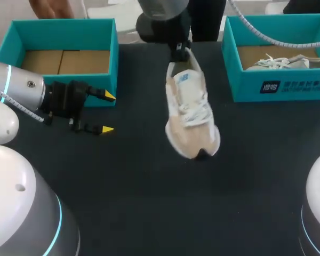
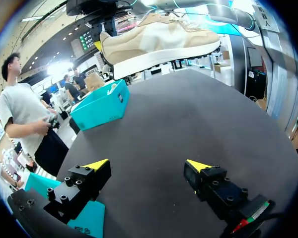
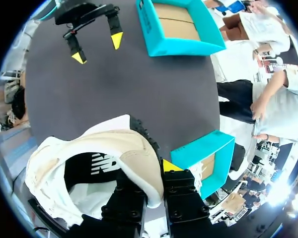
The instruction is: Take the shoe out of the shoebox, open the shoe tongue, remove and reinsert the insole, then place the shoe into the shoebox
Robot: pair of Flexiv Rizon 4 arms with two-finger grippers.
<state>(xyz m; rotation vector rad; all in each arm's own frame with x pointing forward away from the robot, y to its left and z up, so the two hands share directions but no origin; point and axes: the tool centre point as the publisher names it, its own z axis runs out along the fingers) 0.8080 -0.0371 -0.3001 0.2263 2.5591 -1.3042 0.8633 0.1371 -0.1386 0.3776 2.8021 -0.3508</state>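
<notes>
Black surface [image 1: 149,202]. Teal cardboard shoebox [image 1: 64,37] far left; second teal shoebox [image 1: 280,88] far right. Beige-and-white sneaker [image 1: 191,112] aloft mid-surface, toe near. Right claw [image 3: 151,173] clamped on heel. Left claw [image 1: 105,112] wide open, empty, beside left shoebox.

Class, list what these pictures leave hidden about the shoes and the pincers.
Toe end of the insole of the beige and white sneaker: head view shows only the laced top; right wrist view, only the black part with the white logo.
Right pincer: right wrist view, the sneaker's heel hides its second yellow tip.
White laced shoe: head view, the wall of the teal cardboard shoebox hides its lower part.
</notes>
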